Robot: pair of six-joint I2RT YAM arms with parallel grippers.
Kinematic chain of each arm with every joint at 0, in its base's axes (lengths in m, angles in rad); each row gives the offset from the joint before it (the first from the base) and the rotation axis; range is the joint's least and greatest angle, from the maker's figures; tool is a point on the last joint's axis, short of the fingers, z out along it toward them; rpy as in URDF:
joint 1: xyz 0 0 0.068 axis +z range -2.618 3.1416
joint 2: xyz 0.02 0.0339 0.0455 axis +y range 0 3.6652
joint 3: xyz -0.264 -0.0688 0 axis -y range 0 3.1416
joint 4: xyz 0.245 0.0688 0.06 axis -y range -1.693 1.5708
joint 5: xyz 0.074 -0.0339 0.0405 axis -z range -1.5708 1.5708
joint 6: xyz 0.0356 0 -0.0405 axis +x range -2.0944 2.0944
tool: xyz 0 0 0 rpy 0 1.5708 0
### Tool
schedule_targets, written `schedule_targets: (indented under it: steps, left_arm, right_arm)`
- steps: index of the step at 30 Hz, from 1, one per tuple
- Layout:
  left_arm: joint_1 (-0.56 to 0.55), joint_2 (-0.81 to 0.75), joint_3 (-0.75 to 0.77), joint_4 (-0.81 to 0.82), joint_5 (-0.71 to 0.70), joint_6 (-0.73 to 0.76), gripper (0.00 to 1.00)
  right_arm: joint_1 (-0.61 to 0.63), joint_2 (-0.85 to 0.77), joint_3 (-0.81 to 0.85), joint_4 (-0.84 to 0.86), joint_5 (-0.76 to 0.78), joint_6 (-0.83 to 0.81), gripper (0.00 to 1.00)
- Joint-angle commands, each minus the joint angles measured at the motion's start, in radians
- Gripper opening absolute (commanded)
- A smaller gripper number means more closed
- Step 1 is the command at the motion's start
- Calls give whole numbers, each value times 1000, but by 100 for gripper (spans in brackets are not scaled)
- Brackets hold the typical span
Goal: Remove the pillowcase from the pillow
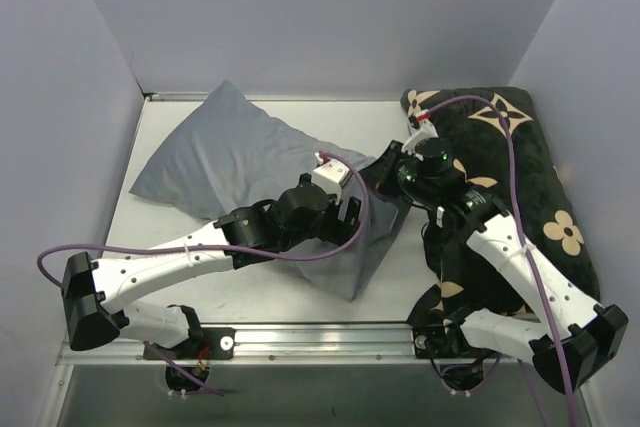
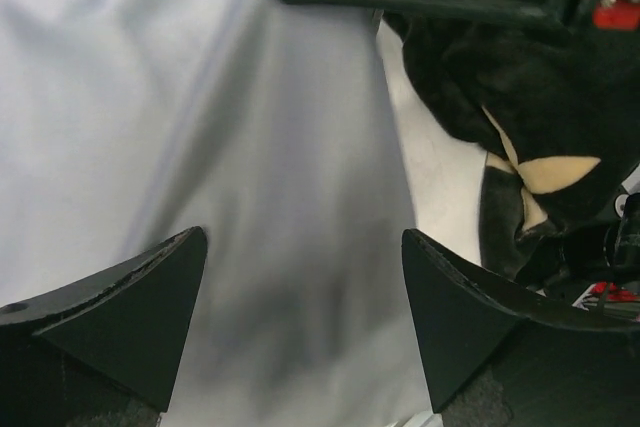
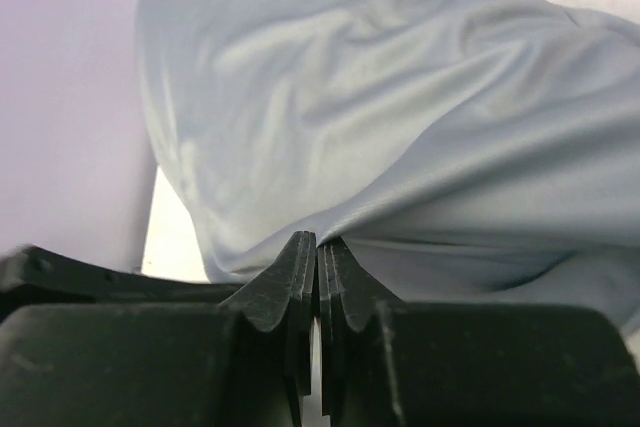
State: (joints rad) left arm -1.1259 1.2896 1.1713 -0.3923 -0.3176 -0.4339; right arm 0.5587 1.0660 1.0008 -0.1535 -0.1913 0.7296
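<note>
Pale lilac walls point(image 1: 320, 17) close in a white surface point(image 1: 270, 297) on three sides, with both arm bases bolted to a metal rail point(image 1: 320, 332) along its near edge. On the left and middle of the surface lies the blue-grey pillowcase point(image 1: 220, 162), wrinkled and puffed up, one corner pointing toward the back wall and its near right end running flatter toward the rail. Something plump fills it, but the pillow itself is hidden by the fabric and no white shows at any edge in view. To the right, partly under the right arm, rests a black cushion point(image 1: 540, 177) with beige flower motifs, its left edge just beside the pillowcase. The left arm reaches across the near part of the pillowcase, and the left gripper point(image 2: 303, 237) hangs over the cloth with its fingers spread wide apart; only smooth grey fabric lies between them, and nothing is clamped. The right gripper point(image 3: 317, 242) sits at the right-hand end of the pillowcase with its fingers pressed flat together, their tips right against a low fold of the fabric; whether any cloth is caught between them cannot be told. Purple cables point(image 1: 60, 252) loop along both arms.
</note>
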Motion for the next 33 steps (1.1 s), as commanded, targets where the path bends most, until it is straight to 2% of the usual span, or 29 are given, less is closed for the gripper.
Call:
schedule_targets:
  steps: [1,7,11,12,14,15,16,24,27,28,31,33]
  left_arm:
    - [-31,37,66,96,-72,47,88]
    - [-60,106,113,76,-181,66,86]
    - [-64,93,110,67,-216,47,58]
    - [-64,82,107,72,-222,44,38]
    - [-66,54,105,64,-225,46,18]
    - [-67,45,110,56,-227,46,5]
    - [-68,37,114,47,-241,44,0]
    - [-68,-29,174,-94,-316,-5,0]
    - [-63,-3,217,-146,-374,-8,0]
    - [-40,22,241,-176,-391,-11,0]
    - [4,37,252,-180,-391,-35,0]
    - [52,45,261,-165,-356,-37,0]
  right_arm:
    - [17,52,131,57,-65,17,0]
    - [24,132,251,42,-79,18,0]
    - [18,176,334,0,-53,-16,0]
    - [15,186,349,-10,-45,-21,1]
    - [-11,209,367,-24,-43,-29,4]
    - [-26,215,368,-24,-48,-29,5]
    - [-39,229,366,-23,-51,-27,6]
    - [-121,272,361,-43,-16,-98,18]
    - [-126,261,357,-64,-14,-113,33]
    - [-126,235,348,-72,-5,-114,47]
    - [-129,148,283,-90,27,-122,69]
    - [-134,59,204,-103,29,-125,70]
